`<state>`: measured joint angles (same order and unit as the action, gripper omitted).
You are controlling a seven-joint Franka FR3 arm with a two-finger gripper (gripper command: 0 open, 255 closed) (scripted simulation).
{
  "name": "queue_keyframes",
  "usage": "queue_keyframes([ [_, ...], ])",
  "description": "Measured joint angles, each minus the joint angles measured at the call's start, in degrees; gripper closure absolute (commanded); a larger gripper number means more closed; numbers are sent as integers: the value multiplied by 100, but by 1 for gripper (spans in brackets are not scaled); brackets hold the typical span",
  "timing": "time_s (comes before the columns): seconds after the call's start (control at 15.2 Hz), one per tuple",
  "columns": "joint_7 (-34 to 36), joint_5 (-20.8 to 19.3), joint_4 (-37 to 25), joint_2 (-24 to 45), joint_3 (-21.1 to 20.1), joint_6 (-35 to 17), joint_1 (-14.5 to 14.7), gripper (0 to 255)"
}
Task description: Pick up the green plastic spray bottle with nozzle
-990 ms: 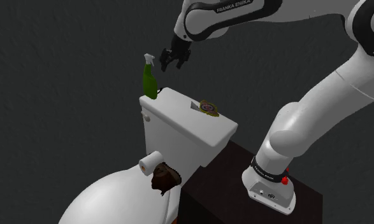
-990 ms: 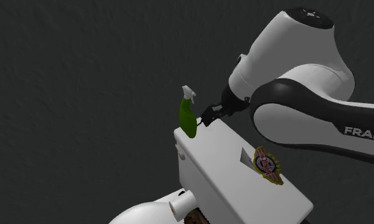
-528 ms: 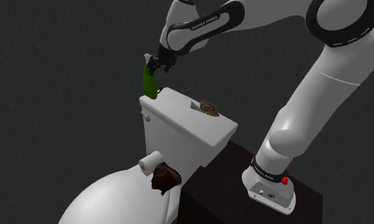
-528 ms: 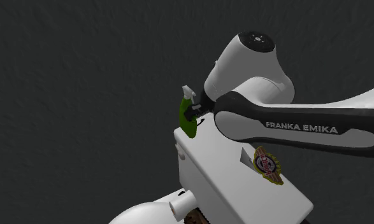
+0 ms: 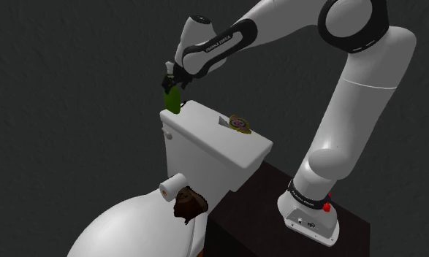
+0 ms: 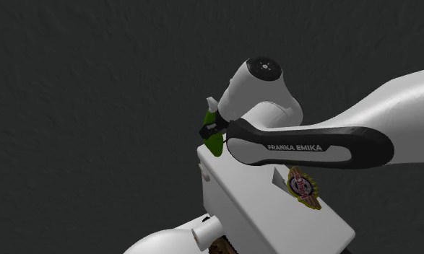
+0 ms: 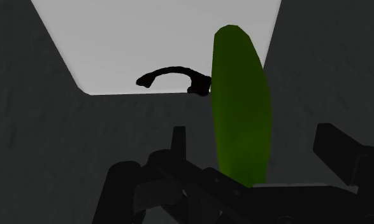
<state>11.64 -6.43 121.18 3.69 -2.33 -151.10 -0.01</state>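
One second earlier my gripper [image 5: 169,81] hung apart from the green spray bottle [image 5: 174,103]. It then straddled it, fingers [image 7: 178,139] spread, not touching. The bottle stood upright on the toilet tank lid's [image 5: 209,130] far corner.

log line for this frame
phase: pre-grasp | gripper: open, straddling green spray bottle, no contact | bottle: upright on toilet tank

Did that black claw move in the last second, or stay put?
Yes. In the shoulder view the gripper went left, from above the white toilet tank to around the green spray bottle on its corner.
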Motion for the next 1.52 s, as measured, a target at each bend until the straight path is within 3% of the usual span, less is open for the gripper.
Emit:
queue_keyframes([
  [0.26, 50, -60, 135, 153, 14, -290, -3, 0],
  [0.33, 59, -68, 148, 166, 15, -316, -1, 255],
  [0.99, 70, -78, 147, 185, 13, -342, 3, 255],
  [1.52, -47, 37, -106, -53, -2, 151, -8, 255],
])
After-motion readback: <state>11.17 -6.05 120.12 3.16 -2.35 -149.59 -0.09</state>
